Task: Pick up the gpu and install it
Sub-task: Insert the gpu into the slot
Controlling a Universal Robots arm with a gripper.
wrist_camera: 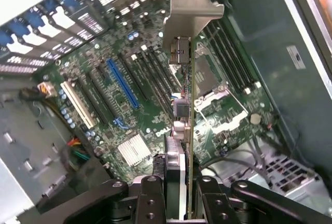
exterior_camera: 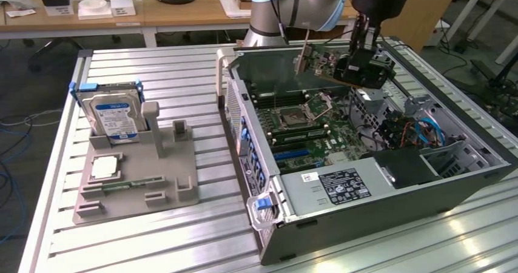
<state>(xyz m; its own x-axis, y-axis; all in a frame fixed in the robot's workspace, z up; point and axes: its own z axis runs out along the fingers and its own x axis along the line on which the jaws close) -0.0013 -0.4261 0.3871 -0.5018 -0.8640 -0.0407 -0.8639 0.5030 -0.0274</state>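
The black gripper (exterior_camera: 363,73) has its jaws clamped on the thin, dark, grey-bracketed circuit-card gpu (exterior_camera: 321,64), held edge-down above the green motherboard (exterior_camera: 304,124), seemingly clear of any slot. I judge the card light, stiff and fragile, best gripped on its flat faces, away from the connectors.

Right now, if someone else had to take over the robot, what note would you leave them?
Gripper: shut on the gpu, holding it in the air over the open computer case.
Done: gpu picked up; its metal bracket is at the end away from the gripper.
Left: gpu is not yet in any slot on the motherboard; the blue slot is empty.
Elsewhere: hard drive stands upright in the grey holder.
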